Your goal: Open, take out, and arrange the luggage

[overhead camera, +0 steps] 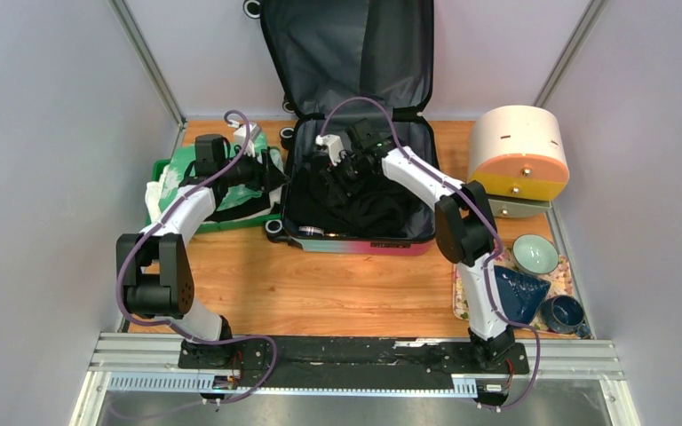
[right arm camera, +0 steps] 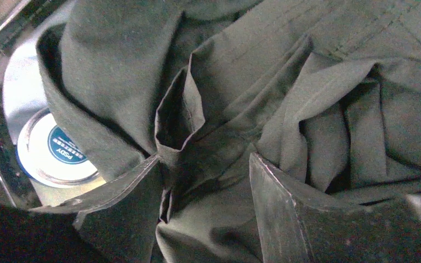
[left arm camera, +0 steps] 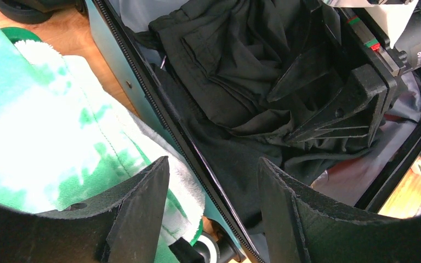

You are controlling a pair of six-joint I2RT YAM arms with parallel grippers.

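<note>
The luggage [overhead camera: 355,243] lies open at the back of the table, its lid [overhead camera: 346,53] standing against the wall. A crumpled black garment [overhead camera: 382,204] fills the base. My right gripper [overhead camera: 337,169] is down inside it. In the right wrist view its jaws [right arm camera: 204,157] stand apart, pressed into the dark cloth [right arm camera: 241,71], with a fold lying between them. A round tin with a blue label [right arm camera: 60,150] lies beside the cloth. My left gripper [left arm camera: 214,161] hovers open and empty over the suitcase's left rim [left arm camera: 159,109]. The right gripper's fingers [left arm camera: 334,93] show across the garment [left arm camera: 230,60].
A green tray [overhead camera: 231,226] with a white-and-green towel [left arm camera: 44,126] sits left of the suitcase, under my left arm. A cream-and-orange round container [overhead camera: 517,151] stands at the back right. Near the right arm's base a tray holds a teal bowl [overhead camera: 533,253] and dark blue dishes [overhead camera: 564,312].
</note>
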